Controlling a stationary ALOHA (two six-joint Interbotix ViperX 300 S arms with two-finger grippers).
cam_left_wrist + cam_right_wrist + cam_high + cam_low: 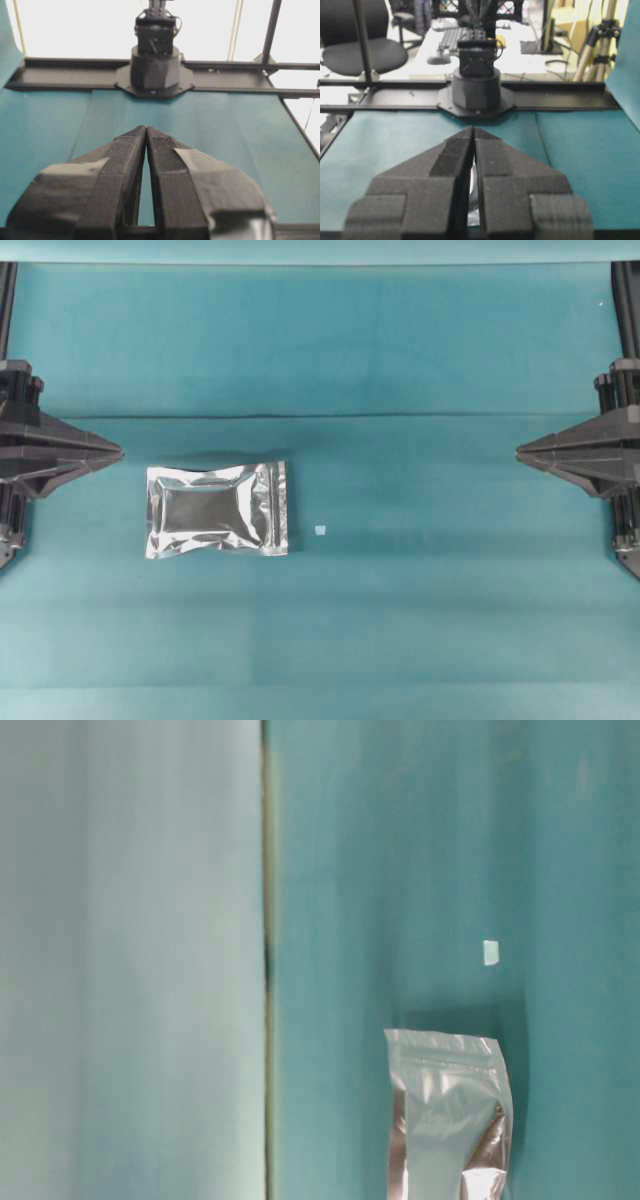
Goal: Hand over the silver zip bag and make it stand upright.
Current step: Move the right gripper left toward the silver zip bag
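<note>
A silver zip bag is seen lying flat on the table, which is covered with a smooth teal cloth. The bag is rectangular, made of shiny crinkled foil, with flat sealed edges and a darker reflective centre. A zip strip is seen along its right end in the overhead view. It is placed left of the middle, near the left hand but not touched by it. A tiny white scrap is found just beside the bag, on its right, apart from it. A long straight fold is seen across the cloth behind the bag.

The left hand is kept at the left edge, its two black wedge-shaped fingers pressed together at the tips; strips of black tape are wrapped on them. The right hand is held at the right edge, well apart from the bag, and its matte, rough-textured fingers are also pressed together. Nothing is pinched by either hand.
</note>
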